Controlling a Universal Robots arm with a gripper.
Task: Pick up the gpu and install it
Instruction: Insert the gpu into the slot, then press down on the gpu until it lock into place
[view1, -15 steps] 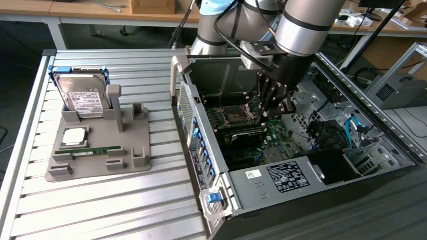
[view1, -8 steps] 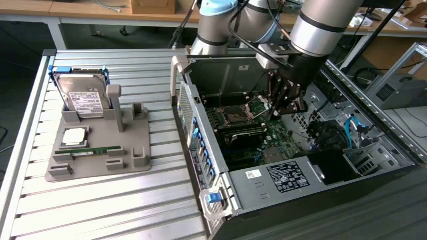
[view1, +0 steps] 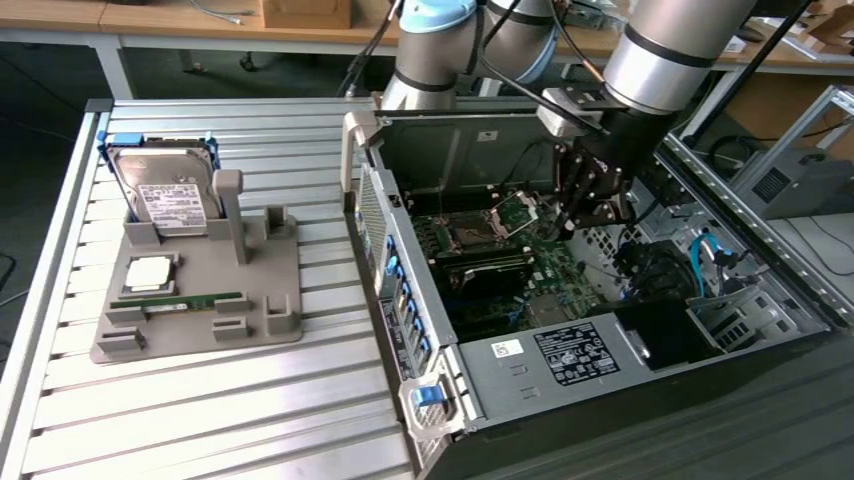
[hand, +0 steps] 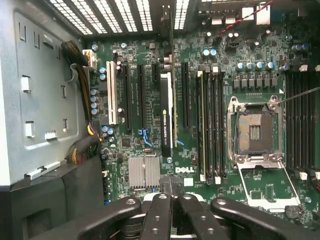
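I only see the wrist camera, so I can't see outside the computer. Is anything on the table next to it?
Observer: Yes, a gray holder stands on the table, to the exterior view's left of the computer case.
Child: What's in it?
Observer: A silver hard drive stands on edge at its far end.
Child: Anything else?
Observer: A green memory stick lies flat near its front.

Slatted metal table (view1: 200, 400), wood desks (view1: 174, 18) behind.
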